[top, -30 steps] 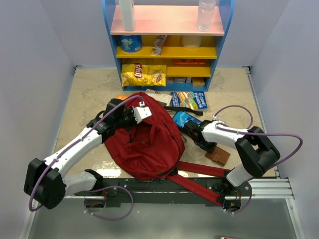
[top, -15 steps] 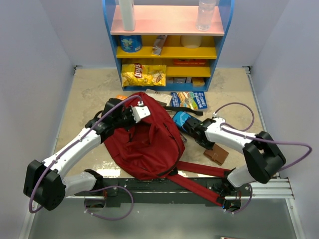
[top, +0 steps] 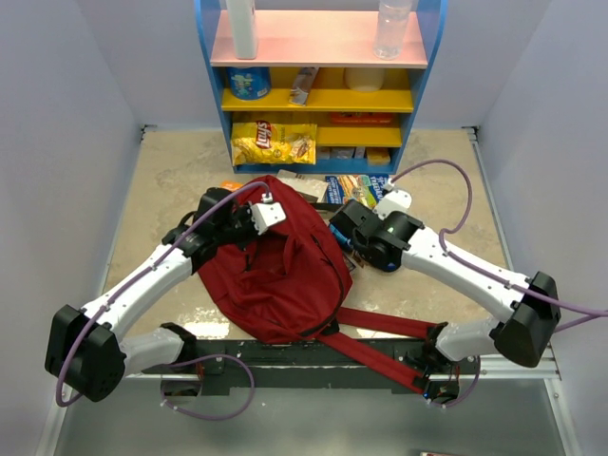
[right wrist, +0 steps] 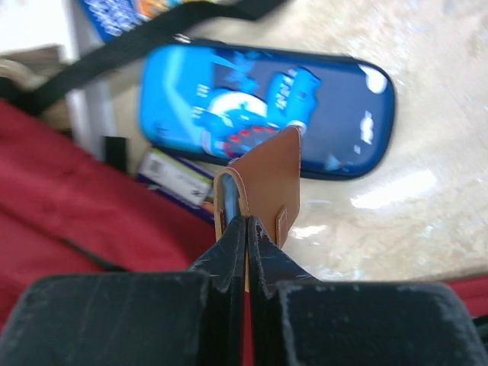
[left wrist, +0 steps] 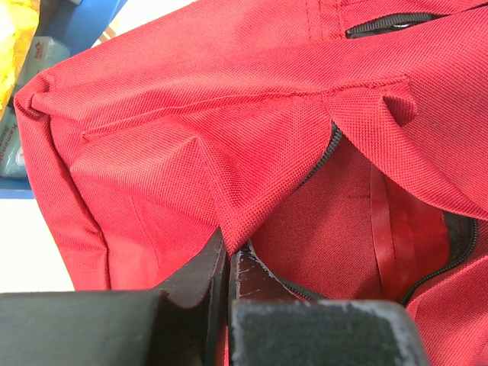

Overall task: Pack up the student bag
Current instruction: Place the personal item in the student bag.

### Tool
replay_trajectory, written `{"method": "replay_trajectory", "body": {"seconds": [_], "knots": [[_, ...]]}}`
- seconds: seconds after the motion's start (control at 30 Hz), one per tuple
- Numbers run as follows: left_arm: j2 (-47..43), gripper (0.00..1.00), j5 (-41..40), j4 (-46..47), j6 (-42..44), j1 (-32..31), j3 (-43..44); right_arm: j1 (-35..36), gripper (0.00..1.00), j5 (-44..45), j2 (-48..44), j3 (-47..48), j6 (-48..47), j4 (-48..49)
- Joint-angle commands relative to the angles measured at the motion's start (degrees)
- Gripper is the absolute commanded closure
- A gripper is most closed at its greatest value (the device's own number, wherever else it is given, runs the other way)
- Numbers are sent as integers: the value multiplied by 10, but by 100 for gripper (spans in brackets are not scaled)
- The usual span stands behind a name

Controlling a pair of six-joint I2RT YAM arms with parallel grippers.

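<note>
The student bag (top: 280, 280), a big dark-red backpack, lies mid-table with its zipper mouth open (left wrist: 358, 229). My left gripper (left wrist: 227, 255) is shut on a fold of the bag's red fabric at the edge of that opening, near the bag's far left corner (top: 258, 220). Shut on a flat brown leather wallet (right wrist: 271, 179), my right gripper (right wrist: 245, 225) holds it upright above the table. It hangs just right of the bag (right wrist: 46, 206), over a blue patterned pencil case (right wrist: 305, 107). In the top view the right gripper (top: 356, 237) covers most of the case.
A blue and yellow shelf (top: 323, 85) with a chips bag (top: 274, 142) stands at the back. In front of it lies a blue book (top: 366, 188). A black strap (right wrist: 152, 38) and a small labelled packet (right wrist: 175, 179) lie by the bag. Red shoulder straps (top: 380, 328) trail toward the right arm's base.
My right gripper closed on the brown wallet at the right, lifted it and carried it left and farther back, over the pencil case beside the bag. The left arm has not moved.
</note>
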Motion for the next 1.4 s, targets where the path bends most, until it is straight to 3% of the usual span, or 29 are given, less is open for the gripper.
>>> {"method": "replay_trajectory", "body": {"seconds": [0.0, 0.2, 0.5, 0.73, 0.87, 1.2, 1.37], "knots": [[-9, 100, 1, 26, 4, 6, -2, 16, 100, 42, 7, 96, -59, 26], [-5, 100, -3, 33, 3, 7, -8, 83, 100, 68, 54, 210, -85, 28], [1, 100, 2, 48, -11, 10, -16, 179, 100, 64, 66, 253, -126, 144], [9, 100, 37, 63, -41, 43, -22, 198, 100, -7, 22, 160, -154, 311], [19, 100, 87, 63, -57, 87, -11, 199, 100, -75, -7, 53, -165, 466], [14, 100, 148, 55, -65, 107, -7, 195, 100, -140, 22, -16, -178, 606], [4, 100, 159, 44, -61, 107, -1, 160, 100, -167, 39, -49, -165, 640]]}}
